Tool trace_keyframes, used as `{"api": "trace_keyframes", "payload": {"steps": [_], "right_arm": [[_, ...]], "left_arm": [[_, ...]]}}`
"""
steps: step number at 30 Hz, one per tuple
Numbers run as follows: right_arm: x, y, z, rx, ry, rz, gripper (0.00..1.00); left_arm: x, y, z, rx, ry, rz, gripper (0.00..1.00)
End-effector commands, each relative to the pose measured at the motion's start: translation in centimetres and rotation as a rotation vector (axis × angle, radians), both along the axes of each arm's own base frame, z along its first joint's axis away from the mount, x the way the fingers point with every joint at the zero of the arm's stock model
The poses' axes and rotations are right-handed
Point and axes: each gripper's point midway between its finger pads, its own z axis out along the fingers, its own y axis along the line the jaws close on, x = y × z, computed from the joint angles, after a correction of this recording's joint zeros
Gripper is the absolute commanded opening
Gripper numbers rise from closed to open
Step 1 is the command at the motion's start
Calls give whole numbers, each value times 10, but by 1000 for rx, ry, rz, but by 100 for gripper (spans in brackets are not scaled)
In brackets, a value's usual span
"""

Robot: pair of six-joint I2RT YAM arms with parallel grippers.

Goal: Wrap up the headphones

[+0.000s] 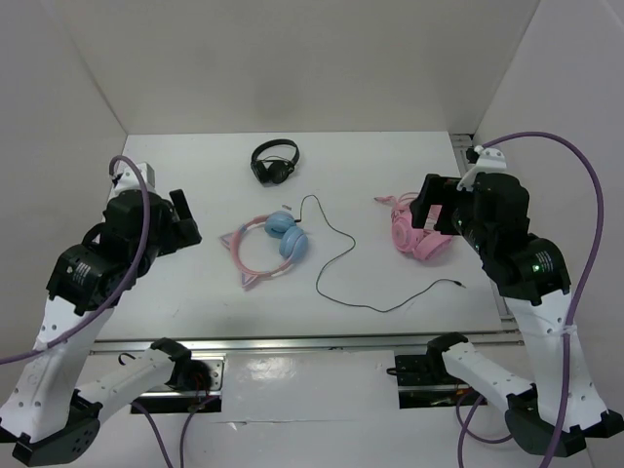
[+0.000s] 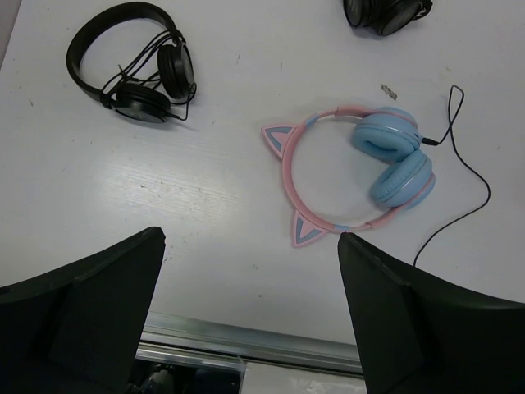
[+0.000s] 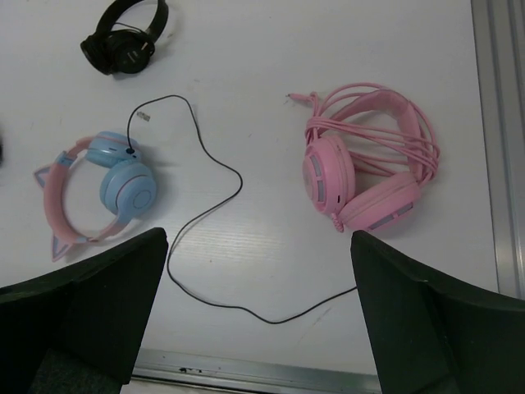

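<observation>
A flat white surface (image 1: 390, 166) sits inside a plain booth of pale walls (image 1: 292, 58) at the back and on both sides. A metal rail (image 1: 292, 341) runs along its near edge and a second rail (image 3: 499, 123) along its right edge. The headphones (image 1: 268, 244), with a pink cat-eared band and light blue ear cups, lie flat a little left of the centre, the cups folded together on the right side of the band. Their thin black cable (image 1: 336, 249) is unwrapped. It loops up from the cups, then wanders right and toward the near edge in loose curves, and its plug (image 1: 458, 286) rests on the bare surface. All-pink headphones (image 1: 419, 239) lie to the right with their own cord bundled around them, and small black headphones (image 1: 275, 161) lie toward the back wall. The left fingers (image 2: 90, 312) are spread wide and hold nothing, above the surface on the near left of the cat-eared band. The right fingers (image 3: 82, 312) are equally wide and empty, above the near part of the cable, between the two pink sets.
</observation>
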Motion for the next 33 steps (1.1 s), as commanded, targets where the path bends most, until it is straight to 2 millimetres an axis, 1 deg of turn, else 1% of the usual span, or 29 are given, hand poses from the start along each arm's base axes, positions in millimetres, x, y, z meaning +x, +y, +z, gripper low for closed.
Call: {"api": "trace_keyframes", "payload": {"steps": [1,2,3,5,6,7,8,9,10,11,12,13,15,16,17,18,19,20,21,22,25,26,27,29,30,31,32,33], "right_arm": [[1,-6,8,-5,-34,-37,100],[1,-6,8,3,-33,-41,100],[4,-4,12,19,-51,-45,100],[4,4,10,49,-51,-13,100],[2,7,10,60,-58,7,100],[3,13,16,81,-88,33,100],[4,19,11,94,-87,63,100],[2,27,10,114,-95,108,100],[7,30,11,123,-111,117,100],[7,30,7,120,-101,117,100],[12,33,2,125,-78,112,100],[15,34,-2,121,-63,111,100],[20,39,-9,124,-41,130,100],[20,45,-13,135,-31,160,100],[22,49,-12,146,-46,177,100],[23,53,-18,149,-37,191,100],[23,59,-20,163,-36,223,100],[25,65,-17,178,-54,250,100],[24,69,-20,186,-51,273,100],[20,76,-24,197,-34,314,100],[22,87,-24,216,-28,362,100],[20,90,-24,224,-24,370,100],[19,91,-24,228,-22,380,100],[17,95,-24,225,-21,391,100],[17,93,-26,212,-17,385,100],[17,93,-26,212,-17,385,100],[15,94,-23,209,-28,386,100],[16,94,-21,211,-37,387,100]], "left_arm": [[7,-9,1,-21,-27,-44,100],[8,-13,3,-28,-32,-65,100],[8,-21,-4,-42,-19,-112,100],[12,-30,-1,-71,-39,-142,100],[13,-33,-5,-77,-32,-155,100],[16,-37,-14,-86,-8,-160,100],[15,-41,-19,-103,8,-163,100],[22,-47,-23,-130,6,-161,100],[23,-54,-38,-143,37,-189,100],[30,-58,-51,-148,69,-176,100],[38,-63,-59,-177,73,-154,100],[42,-62,-73,-171,99,-128,100],[50,-59,-118,-133,212,-54,100],[53,-62,-130,-154,241,-22,100],[57,-62,-143,-173,277,-3,100],[59,-63,-152,-176,305,14,100],[63,-71,-161,-206,328,44,100],[67,-73,-174,-203,321,59,100],[69,-78,-180,-209,322,56,100],[72,-77,-193,-208,341,99,100],[83,-72,-214,-187,343,177,100],[83,-72,-224,-175,364,181,100],[86,-70,-240,-157,399,197,100],[87,-71,-256,-142,436,210,99],[82,-70,-273,-125,482,213,99],[81,-70,-281,-118,495,216,99],[85,-72,-285,-131,482,221,99],[83,-68,-296,-122,502,236,99]]}}
